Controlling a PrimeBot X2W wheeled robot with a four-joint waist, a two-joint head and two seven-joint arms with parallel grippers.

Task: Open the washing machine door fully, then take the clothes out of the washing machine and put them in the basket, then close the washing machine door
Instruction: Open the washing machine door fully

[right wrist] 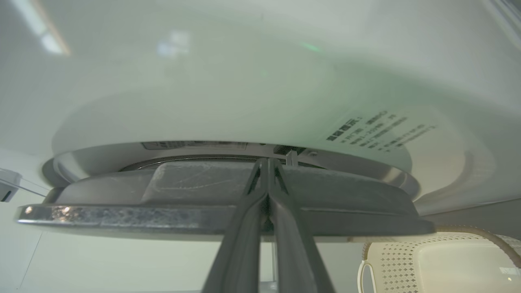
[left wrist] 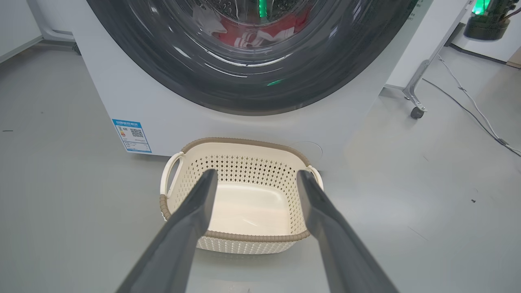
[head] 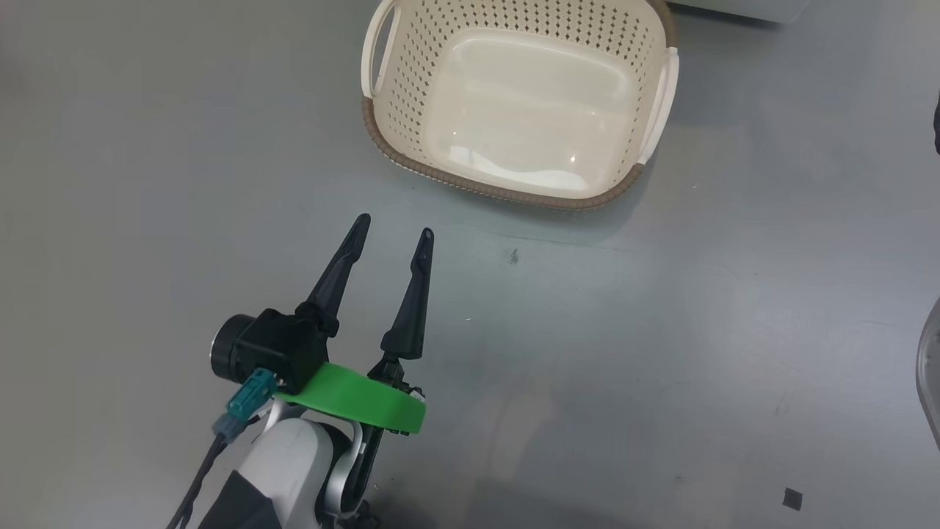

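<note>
The far rim of the basket (head: 507,192) is cut off by the head view's edge. A grey curved piece (head: 930,382) to the right is cropped beyond naming. In the left wrist view the door (left wrist: 244,95) loses its top. The clothes (left wrist: 260,34) show only partly through glare, and the label (left wrist: 131,135) is too small to read. The left fingers (left wrist: 191,219) hide part of the basket's near rim. The right wrist view blurs the door, so it is unclear whether the right gripper (right wrist: 267,162) touches it.
</note>
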